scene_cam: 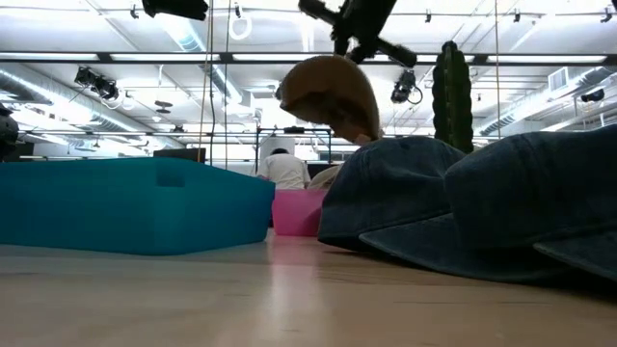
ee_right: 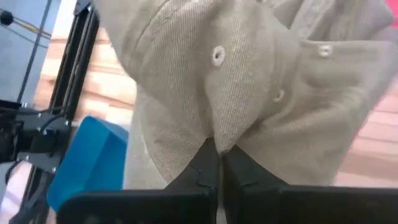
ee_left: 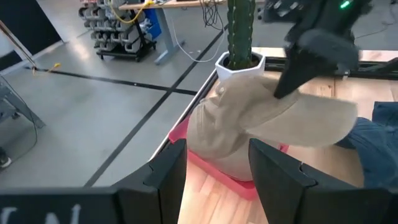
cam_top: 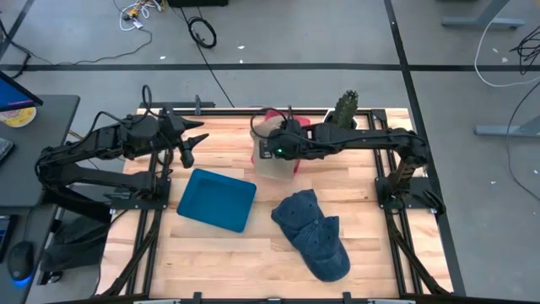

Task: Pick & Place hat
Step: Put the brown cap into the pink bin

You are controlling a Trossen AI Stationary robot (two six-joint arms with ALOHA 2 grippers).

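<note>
We see the right gripper (ee_right: pixel 219 163) clamped on a beige corduroy cap (ee_right: pixel 249 81) above the pink bin (cam_top: pixel 278 120) — left gripper (cam_top: pixel 196 140) idle, jaws apart.

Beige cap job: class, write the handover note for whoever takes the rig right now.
Right hand: shut on the beige corduroy cap, lifted above the pink plastic bin.
Left hand: open, empty, waiting at the table's left rear.
Blue rectangular plastic tray: empty. Two dark blue denim caps lie on the table.
Done: beige cap picked.
Left: place it, probably in the pink bin.
</note>
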